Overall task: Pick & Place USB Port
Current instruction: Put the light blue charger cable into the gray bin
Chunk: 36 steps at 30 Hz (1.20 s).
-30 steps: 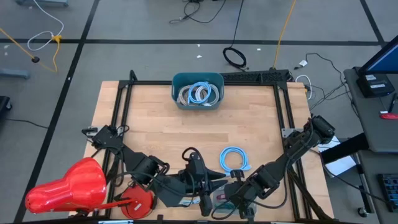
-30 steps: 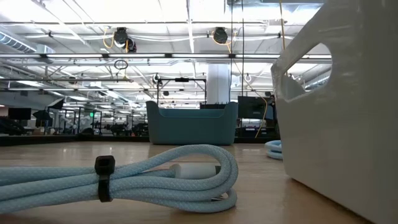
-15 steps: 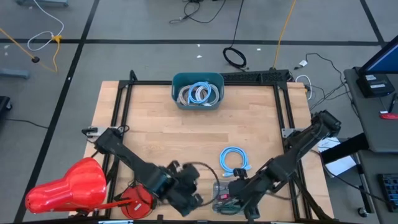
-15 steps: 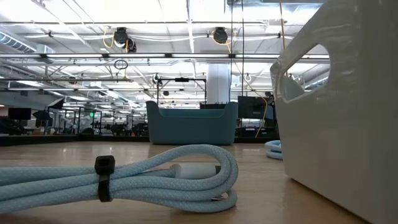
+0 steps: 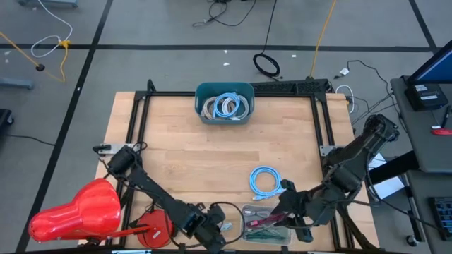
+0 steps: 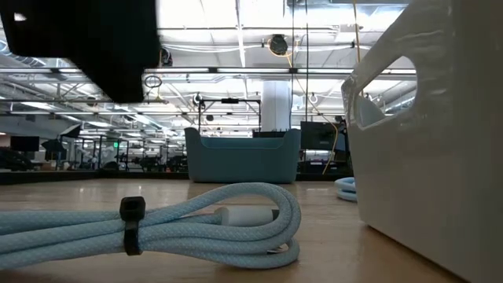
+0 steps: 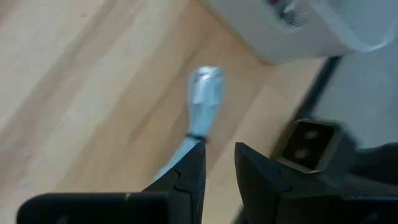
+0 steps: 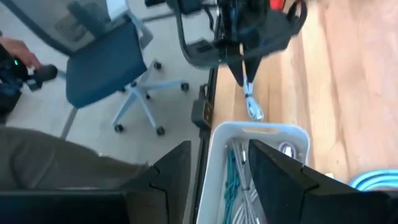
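A light blue coiled USB cable [image 5: 226, 226] with a black tie lies on the wood near the table's near edge [image 6: 196, 224]. My left gripper [image 5: 214, 233] hangs just over its end [image 7: 204, 99], fingers slightly apart [image 7: 219, 163]. The cable runs under one finger, not between them. My right gripper [image 5: 286, 209] is open [image 8: 217, 158] over the right end of a white bin [image 5: 247, 212], pointing across it at the left gripper [image 8: 241, 73]. A second blue coil [image 5: 265, 180] rests flat on the wood.
The white bin [image 8: 261, 129] holds several cables and stands close right of the near cable [image 6: 424, 157]. A teal bin [image 5: 224, 102] of cables sits at the far edge. A red object [image 5: 78, 212] lies off the left corner. A chair [image 8: 118, 74] and a person's hand [image 8: 12, 59] are beyond the table.
My left gripper has travelled toward the table's near edge and now hangs over the near cable, its arm entering the low view's upper left. My right gripper has risen and still hangs over the white bin. The cable in the low view has not moved.
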Each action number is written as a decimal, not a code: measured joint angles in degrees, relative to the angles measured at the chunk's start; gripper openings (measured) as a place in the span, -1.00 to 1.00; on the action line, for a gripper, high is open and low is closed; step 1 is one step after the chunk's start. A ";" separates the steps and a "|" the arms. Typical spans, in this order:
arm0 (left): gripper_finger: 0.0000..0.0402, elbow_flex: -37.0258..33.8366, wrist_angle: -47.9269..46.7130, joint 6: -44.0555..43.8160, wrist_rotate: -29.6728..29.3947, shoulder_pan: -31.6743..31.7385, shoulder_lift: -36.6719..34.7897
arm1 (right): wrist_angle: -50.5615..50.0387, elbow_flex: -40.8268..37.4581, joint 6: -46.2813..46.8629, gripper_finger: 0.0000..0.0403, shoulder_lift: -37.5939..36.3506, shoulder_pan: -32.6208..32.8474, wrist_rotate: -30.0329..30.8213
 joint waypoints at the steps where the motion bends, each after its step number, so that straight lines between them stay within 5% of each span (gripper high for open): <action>1: -0.56 -0.17 -0.33 0.27 0.20 0.00 0.21 | 0.08 0.00 0.21 -0.23 -0.28 0.41 0.62; 18: -0.58 0.20 -1.00 4.03 13.51 2.71 7.89 | -0.01 -0.04 2.02 -0.23 -0.33 2.29 3.50; 25: -0.94 0.01 -1.71 1.67 14.96 3.06 6.93 | 0.01 -0.04 2.58 -0.23 -0.33 2.29 3.65; 29: -0.96 -0.41 -5.12 -1.70 8.76 3.02 3.74 | 0.51 -0.07 3.09 -0.23 -0.33 2.28 3.76; 36: -0.97 -0.27 -2.00 -8.24 -15.06 2.65 -6.55 | 7.55 -0.07 2.68 -0.23 -0.29 2.27 6.76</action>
